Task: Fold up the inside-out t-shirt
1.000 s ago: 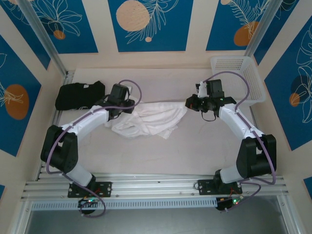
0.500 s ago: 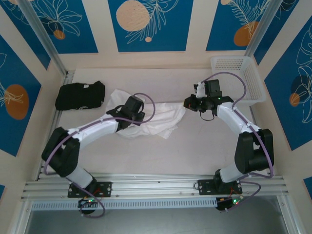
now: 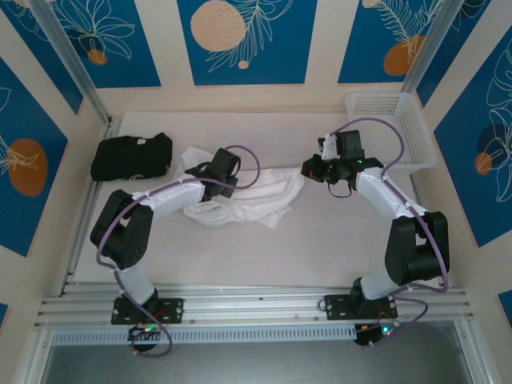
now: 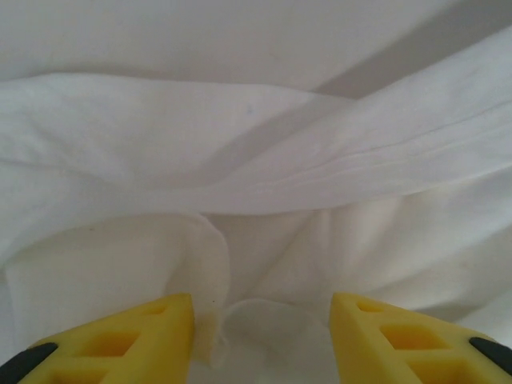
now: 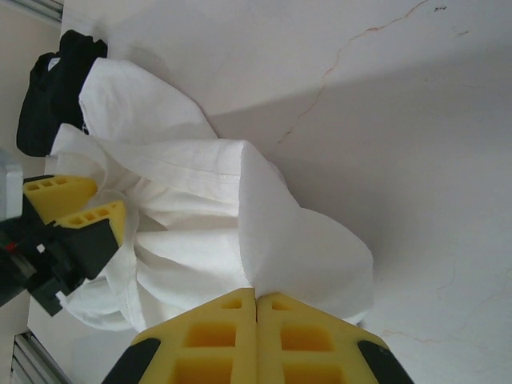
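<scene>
Shirt (image 3: 256,196) is lying crumpled mid-table (image 3: 320,240), long axis running left to right, with a black garment (image 3: 130,156) near its left end. The left claw (image 4: 262,316) is down over the left half, fingers apart, with a bump of cloth between them, not pinched. The right end tapers toward the right claw (image 5: 256,304), which is clamped on that edge. Basket (image 3: 400,128) is far right.
</scene>
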